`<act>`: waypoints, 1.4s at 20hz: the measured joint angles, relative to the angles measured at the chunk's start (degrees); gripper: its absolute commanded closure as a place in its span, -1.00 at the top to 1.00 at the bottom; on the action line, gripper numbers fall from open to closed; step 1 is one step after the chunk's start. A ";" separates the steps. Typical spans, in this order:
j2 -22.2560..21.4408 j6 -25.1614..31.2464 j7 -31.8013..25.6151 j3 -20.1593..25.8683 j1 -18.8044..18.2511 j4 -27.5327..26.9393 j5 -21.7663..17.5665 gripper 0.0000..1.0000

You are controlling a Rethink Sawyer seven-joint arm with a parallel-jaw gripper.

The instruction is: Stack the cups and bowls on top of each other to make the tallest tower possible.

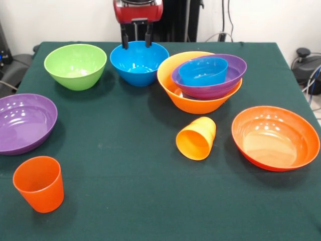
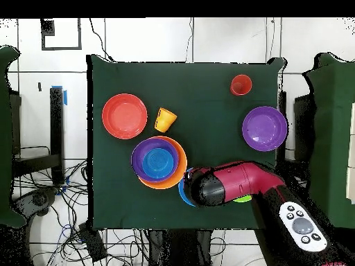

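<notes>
My gripper [image 1: 136, 40] is open and empty, its two fingers hanging just above the far rim of the medium blue bowl [image 1: 139, 63]. To its right the large yellow-orange bowl [image 1: 168, 85] holds a purple bowl [image 1: 233, 68] with a small blue bowl [image 1: 203, 71] inside. The lime green bowl [image 1: 75, 65] stands left of the blue one. A second purple bowl [image 1: 25, 123] sits at the left edge. The wide red-orange bowl [image 1: 275, 138] is at the right. The yellow-orange cup [image 1: 196, 138] lies on its side. The red-orange cup [image 1: 39, 183] stands upright at the near left.
The table has a dark green cloth [image 1: 125, 150]. In the overhead view my arm [image 2: 236, 183] covers most of the blue bowl [image 2: 182, 195] and the green bowl [image 2: 243, 199]. The nested bowls [image 2: 159, 161] lie next to it.
</notes>
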 measured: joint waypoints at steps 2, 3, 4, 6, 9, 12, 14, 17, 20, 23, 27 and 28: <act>0.68 0.00 0.00 0.00 0.04 -0.07 -0.23 1.00; 0.76 0.00 0.00 0.00 0.04 -0.07 -0.23 1.00; 0.84 0.00 0.00 0.00 0.03 -0.07 -0.24 1.00; 0.76 0.00 0.00 0.00 0.04 -0.07 -0.23 1.00; -0.01 0.01 0.00 0.02 0.00 -0.05 -0.02 1.00; -1.81 0.34 0.00 0.29 -0.18 0.01 0.93 1.00; -3.82 1.05 0.00 0.78 -0.54 0.09 2.28 1.00; -6.88 3.02 0.00 1.80 -1.38 0.13 4.64 1.00; -9.64 5.84 0.00 3.15 -2.34 0.12 6.66 1.00; -11.06 8.19 0.00 4.19 -3.02 -0.14 7.36 1.00; -10.67 9.13 0.00 4.99 -3.75 -1.00 7.29 1.00; -10.32 9.14 0.00 5.09 -3.88 -1.20 7.28 1.00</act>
